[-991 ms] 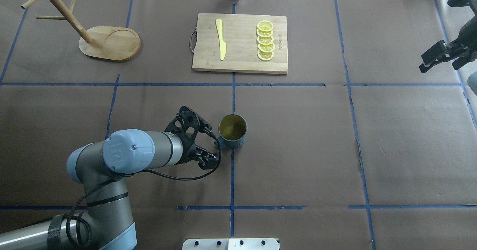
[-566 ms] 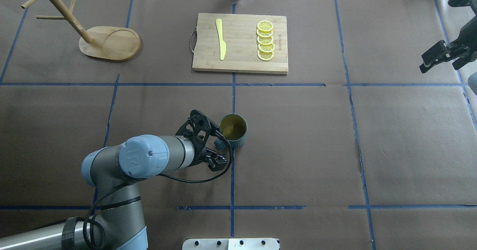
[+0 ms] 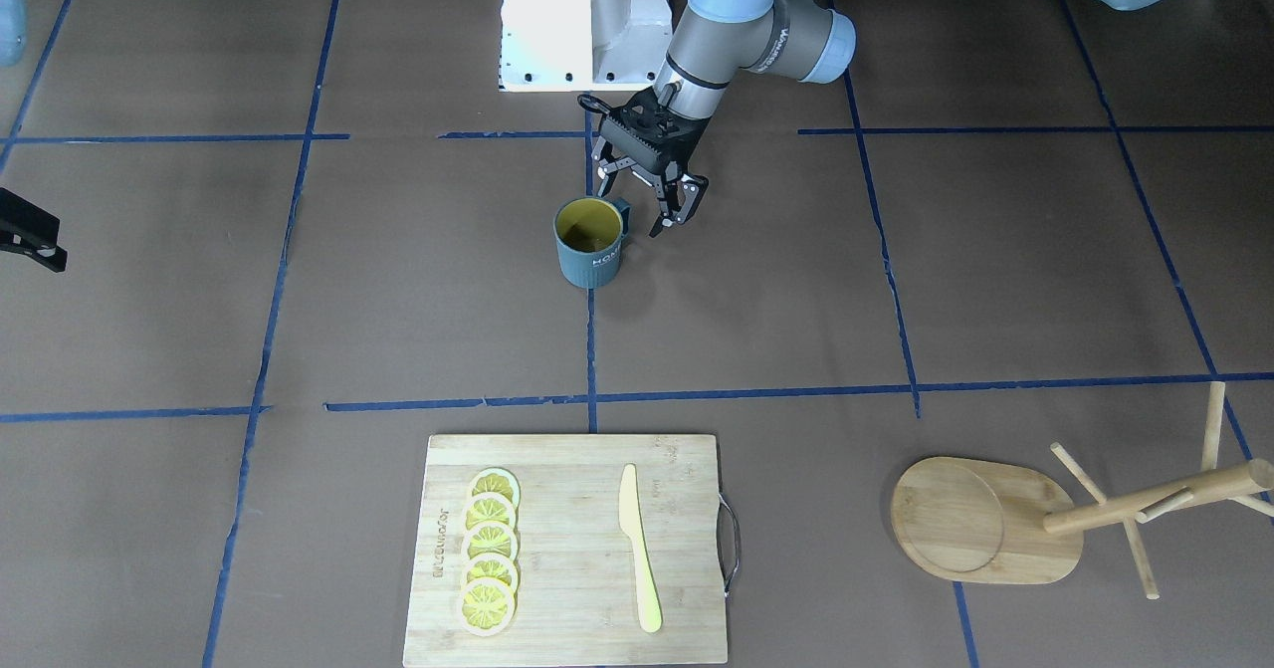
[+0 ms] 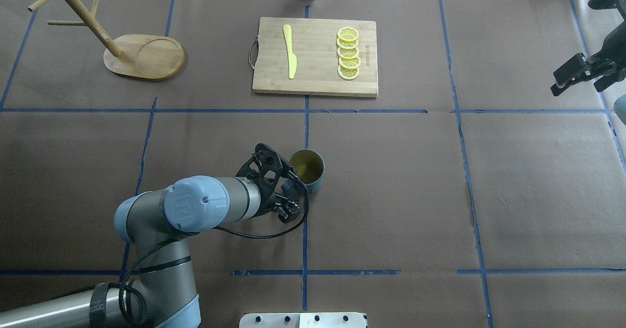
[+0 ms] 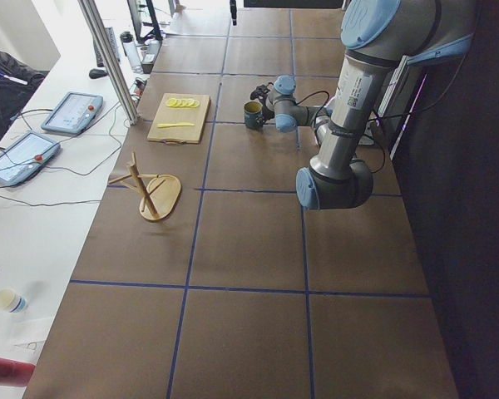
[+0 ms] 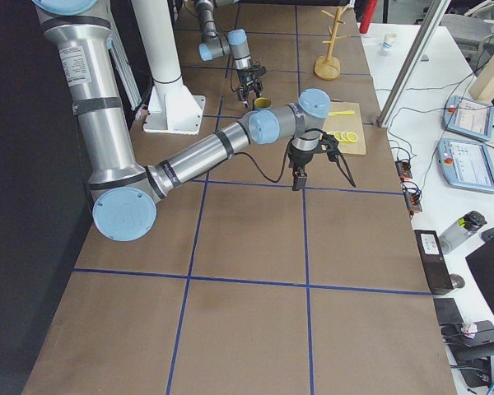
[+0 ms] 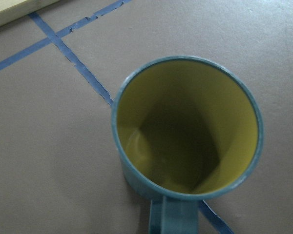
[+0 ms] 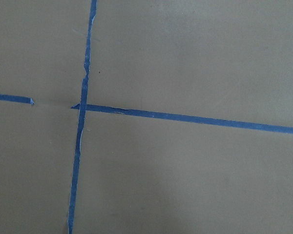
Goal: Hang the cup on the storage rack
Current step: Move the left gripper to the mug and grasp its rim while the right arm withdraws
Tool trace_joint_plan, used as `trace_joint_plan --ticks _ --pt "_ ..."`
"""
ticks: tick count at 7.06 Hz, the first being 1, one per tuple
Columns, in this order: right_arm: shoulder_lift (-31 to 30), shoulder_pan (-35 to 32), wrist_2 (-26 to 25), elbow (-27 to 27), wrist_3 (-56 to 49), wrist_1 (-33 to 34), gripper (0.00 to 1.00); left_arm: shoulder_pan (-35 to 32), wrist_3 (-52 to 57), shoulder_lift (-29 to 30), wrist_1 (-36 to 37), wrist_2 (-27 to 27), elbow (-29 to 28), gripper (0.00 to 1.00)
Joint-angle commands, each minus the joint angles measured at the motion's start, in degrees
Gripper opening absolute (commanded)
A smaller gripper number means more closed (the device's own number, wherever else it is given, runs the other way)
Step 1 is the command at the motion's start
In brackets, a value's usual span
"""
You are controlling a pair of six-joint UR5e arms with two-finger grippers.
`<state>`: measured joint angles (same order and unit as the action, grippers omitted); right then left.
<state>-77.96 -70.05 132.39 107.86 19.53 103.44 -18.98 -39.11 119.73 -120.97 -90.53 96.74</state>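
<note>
The cup [image 4: 309, 170] stands upright near the table's middle, dark blue-grey with a yellow inside; it also shows in the front view [image 3: 591, 242] and fills the left wrist view [image 7: 185, 131]. Its handle [image 4: 288, 187] points toward my left arm. My left gripper [image 4: 289, 191] is open, with one finger on each side of the handle [image 3: 621, 208]; I cannot tell whether they touch it. The storage rack [image 4: 144, 56] stands at the far left, empty [image 3: 980, 519]. My right gripper [image 4: 570, 77] hangs open and empty at the right edge.
A wooden cutting board [image 4: 315, 56] with a yellow knife [image 4: 290, 52] and several lemon slices [image 4: 348, 53] lies at the back centre. Blue tape lines cross the brown table cover. The right wrist view holds only tape and table.
My left arm has moved right toward the cup, bringing the open fingers from beside the handle to either side of it. The cup and the right arm have not moved.
</note>
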Motion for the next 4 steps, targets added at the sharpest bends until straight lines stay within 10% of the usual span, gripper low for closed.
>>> trace_joint_plan --ticks 1,4 --pt "0.0 0.0 0.15 -0.02 0.07 0.0 1.0 -0.09 0.0 0.24 -0.05 0.0 -0.15 0.62" --pt "-0.35 0.0 0.15 -0.02 0.07 0.0 1.0 -0.62 0.08 0.86 0.04 0.09 -0.59 0.54"
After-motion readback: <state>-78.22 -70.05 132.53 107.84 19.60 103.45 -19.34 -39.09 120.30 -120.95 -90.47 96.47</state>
